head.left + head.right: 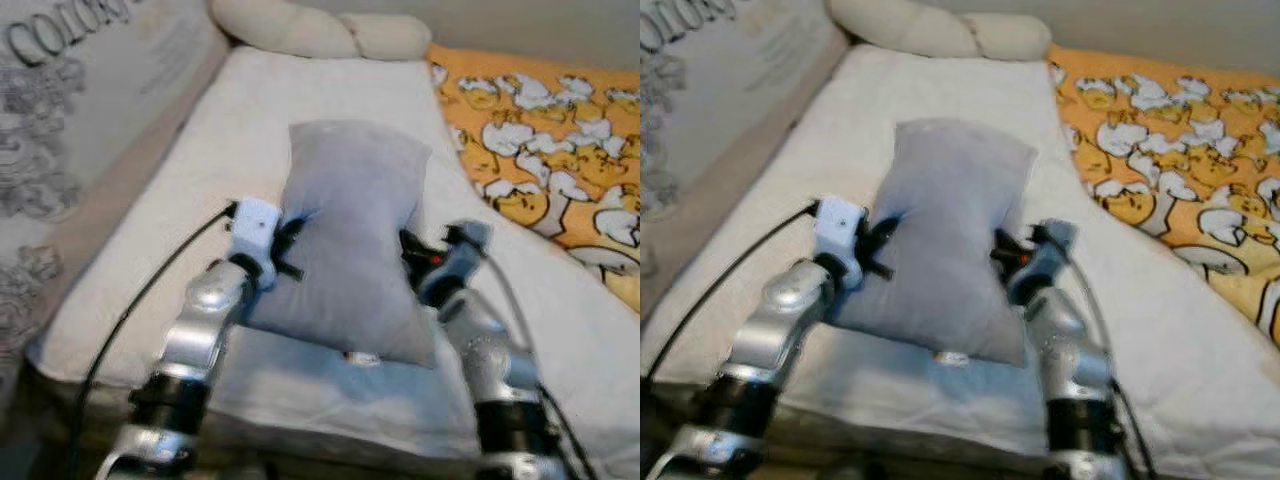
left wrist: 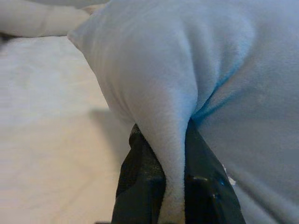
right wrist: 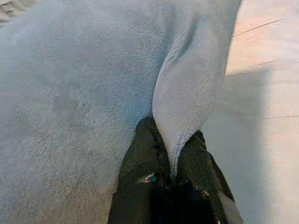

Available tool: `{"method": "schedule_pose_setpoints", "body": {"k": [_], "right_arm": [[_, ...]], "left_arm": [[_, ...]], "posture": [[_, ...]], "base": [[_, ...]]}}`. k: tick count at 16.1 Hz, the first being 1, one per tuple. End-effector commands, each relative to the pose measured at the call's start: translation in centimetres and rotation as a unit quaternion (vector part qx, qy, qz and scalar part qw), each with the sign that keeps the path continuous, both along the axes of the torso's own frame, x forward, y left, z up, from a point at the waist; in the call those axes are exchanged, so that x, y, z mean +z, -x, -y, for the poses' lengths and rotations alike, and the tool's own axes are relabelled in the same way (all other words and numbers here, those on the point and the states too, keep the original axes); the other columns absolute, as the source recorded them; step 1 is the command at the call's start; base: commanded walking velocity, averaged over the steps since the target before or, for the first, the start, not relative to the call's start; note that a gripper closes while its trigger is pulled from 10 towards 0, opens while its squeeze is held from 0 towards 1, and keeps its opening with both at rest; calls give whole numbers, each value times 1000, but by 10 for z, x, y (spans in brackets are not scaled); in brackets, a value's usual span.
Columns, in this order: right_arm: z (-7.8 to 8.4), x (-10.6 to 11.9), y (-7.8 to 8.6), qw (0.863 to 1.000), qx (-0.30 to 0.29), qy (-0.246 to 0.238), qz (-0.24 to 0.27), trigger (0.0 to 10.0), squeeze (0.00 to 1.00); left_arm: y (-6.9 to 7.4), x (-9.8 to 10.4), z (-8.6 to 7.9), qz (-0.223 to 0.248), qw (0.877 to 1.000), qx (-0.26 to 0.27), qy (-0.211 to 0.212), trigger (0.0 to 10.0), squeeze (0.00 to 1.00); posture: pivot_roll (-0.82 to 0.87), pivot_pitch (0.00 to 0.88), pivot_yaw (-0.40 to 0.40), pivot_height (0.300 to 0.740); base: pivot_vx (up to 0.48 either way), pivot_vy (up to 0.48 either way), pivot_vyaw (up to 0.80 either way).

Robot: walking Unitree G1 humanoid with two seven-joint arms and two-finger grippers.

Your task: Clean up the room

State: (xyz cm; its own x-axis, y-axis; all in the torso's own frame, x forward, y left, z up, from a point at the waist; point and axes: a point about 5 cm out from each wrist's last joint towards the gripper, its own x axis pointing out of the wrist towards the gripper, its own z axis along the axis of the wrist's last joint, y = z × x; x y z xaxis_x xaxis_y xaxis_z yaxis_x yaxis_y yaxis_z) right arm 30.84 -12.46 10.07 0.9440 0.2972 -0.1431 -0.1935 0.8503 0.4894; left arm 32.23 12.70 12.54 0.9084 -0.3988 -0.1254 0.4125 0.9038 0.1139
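We stand at a bed [image 1: 560,330] covered in a cream sheet, with a long cream bolster [image 1: 320,30] at its head, an orange patterned blanket [image 1: 540,130] along our right and a printed cushion [image 1: 70,120] on our left. The grey pillow [image 1: 350,240] is in the middle of the mattress, lengthwise, pinched at both side edges so its waist is drawn in. Our left gripper [image 1: 287,243] is clamped on a fold of the pillow's left edge; in the left wrist view the fabric is squeezed between the two black fingers [image 2: 140,186]. Our right gripper [image 1: 410,250] is likewise closed on a fold of the right edge.

We judge the step in hand to be carrying the pillow up toward the head of the bed. To do it well, we should move both arms together at one pace so neither fold pulls free, keep the pillow level and lifted off the sheet so as not to drag and wrinkle it, and release both grips only once the pillow rests flat near the bolster.
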Motion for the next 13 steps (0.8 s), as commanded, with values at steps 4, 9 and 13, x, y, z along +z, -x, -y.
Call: {"method": "schedule_pose_setpoints", "body": {"k": [4,9,13], "right_arm": [[9,2,1,1000,-16,14,7,10000,0],[11,1,3,1000,-22,15,5,10000,0],[9,1,2,1000,-22,13,1,10000,0]], "left_arm": [[-5,12,8,28,1000,-8,-2,10000,0],[-8,13,11,29,999,-13,-5,10000,0],[-9,14,10,31,999,-14,-8,10000,0]], "posture": [[45,0,-41,740],[35,0,-30,740],[41,0,-32,740]], "base": [[0,345,-400],[0,345,0],[0,348,-288]]}}
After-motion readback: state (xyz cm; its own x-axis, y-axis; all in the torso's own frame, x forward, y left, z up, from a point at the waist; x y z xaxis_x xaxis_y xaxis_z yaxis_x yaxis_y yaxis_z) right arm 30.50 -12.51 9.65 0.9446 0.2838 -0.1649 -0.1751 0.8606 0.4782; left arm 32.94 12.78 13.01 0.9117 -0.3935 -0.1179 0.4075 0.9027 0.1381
